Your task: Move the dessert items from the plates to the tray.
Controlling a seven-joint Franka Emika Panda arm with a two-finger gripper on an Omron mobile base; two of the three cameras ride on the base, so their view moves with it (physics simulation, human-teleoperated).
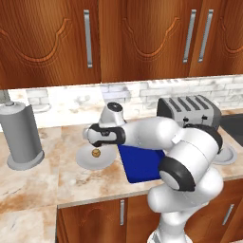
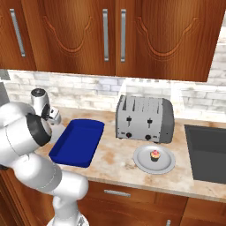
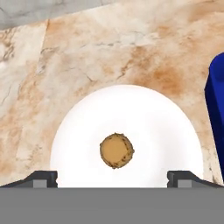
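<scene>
Your counter (image 1: 33, 185) is marbled tan stone running under dark wood cabinets (image 1: 47, 38), with a sink (image 2: 207, 152) sunk into it at the far right. A silver four-slot toaster (image 2: 145, 118) stands against the tiled back wall, and a grey paper-towel holder (image 1: 20, 135) stands at the left end.

The blue tray (image 2: 77, 141) lies on the counter between the two plates, with nothing in it that you can see. Just to its left sits the left plate (image 1: 85, 161), which carries the round tan-brown pastry (image 3: 116, 150) near its middle. The right plate (image 2: 143, 163) sits in front of the toaster, well apart from the tray, and holds the cupcake (image 2: 155, 155) with pink frosting.

Your hand (image 3: 112, 177) hangs directly above the left plate with the pastry centred below it. Its fingertips (image 3: 43, 178) stand wide apart, one to each side of the pastry, released and holding nothing; they are still clear of the pastry and the plate.
</scene>
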